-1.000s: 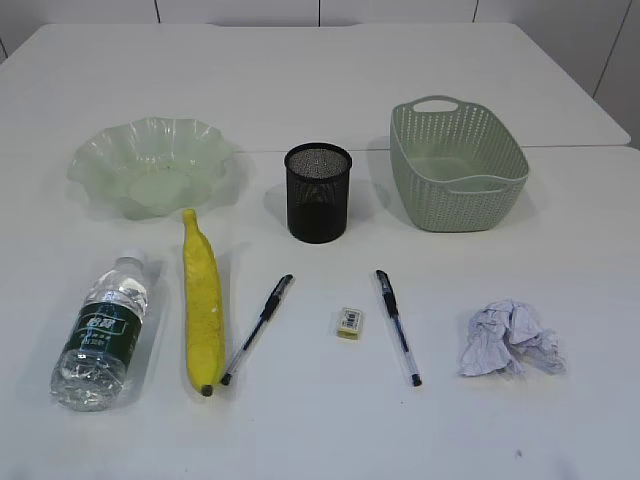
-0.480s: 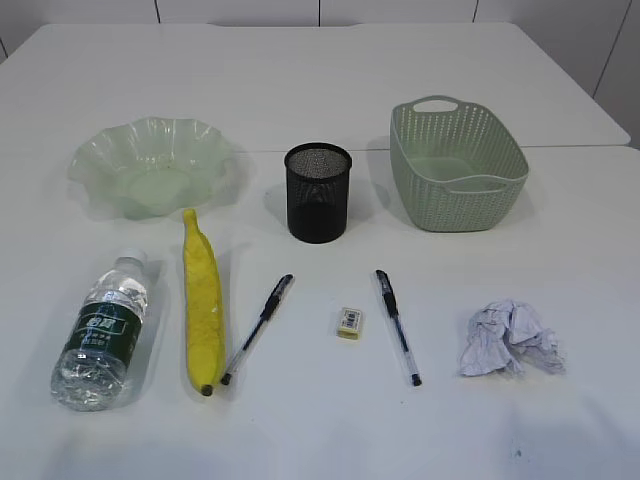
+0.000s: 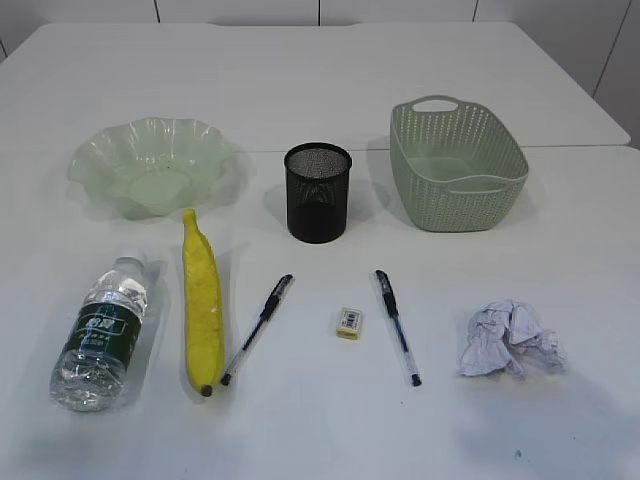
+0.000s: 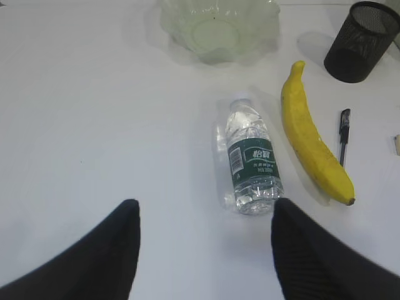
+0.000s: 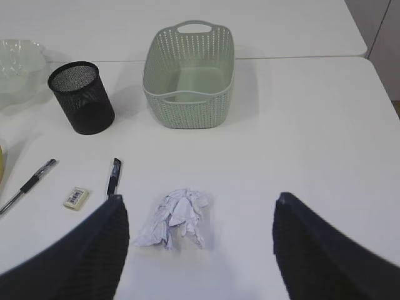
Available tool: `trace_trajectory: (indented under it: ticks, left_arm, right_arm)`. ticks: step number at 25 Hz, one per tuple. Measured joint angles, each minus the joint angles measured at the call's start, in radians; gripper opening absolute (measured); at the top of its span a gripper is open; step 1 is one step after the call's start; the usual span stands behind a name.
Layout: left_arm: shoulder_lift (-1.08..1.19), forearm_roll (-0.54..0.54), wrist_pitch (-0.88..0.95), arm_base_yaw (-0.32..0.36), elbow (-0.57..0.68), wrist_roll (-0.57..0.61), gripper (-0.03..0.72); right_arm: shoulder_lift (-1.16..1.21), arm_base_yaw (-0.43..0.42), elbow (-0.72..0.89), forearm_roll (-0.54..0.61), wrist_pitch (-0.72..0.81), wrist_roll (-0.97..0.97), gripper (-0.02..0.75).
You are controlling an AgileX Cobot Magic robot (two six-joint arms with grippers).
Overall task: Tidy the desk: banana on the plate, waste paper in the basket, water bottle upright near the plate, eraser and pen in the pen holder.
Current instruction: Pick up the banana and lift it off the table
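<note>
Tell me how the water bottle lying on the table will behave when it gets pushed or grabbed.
The water bottle lies on its round side, so a sideways nudge would probably roll it, perhaps toward the banana. It looks full, so likely heavy for its size. The clear plastic may be slippery and give slightly under the left tool.

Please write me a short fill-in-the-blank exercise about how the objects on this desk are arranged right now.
1. The water bottle lies on its ____.
2. The eraser sits between two ____.
3. The crumpled paper lies in front of the green ____.
4. Both the left gripper and the right gripper are ____.

Missing words: side; pens; basket; open
</note>
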Motion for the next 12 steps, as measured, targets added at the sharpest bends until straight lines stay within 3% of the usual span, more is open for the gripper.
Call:
trace_trajectory:
  ticks: [12]
  left_arm:
    - [0.027, -0.023, -0.021, -0.002, -0.018, 0.000, 0.465]
  right_arm:
    - [0.015, 0.000, -0.006, 0.002, 0.010, -0.002, 0.535]
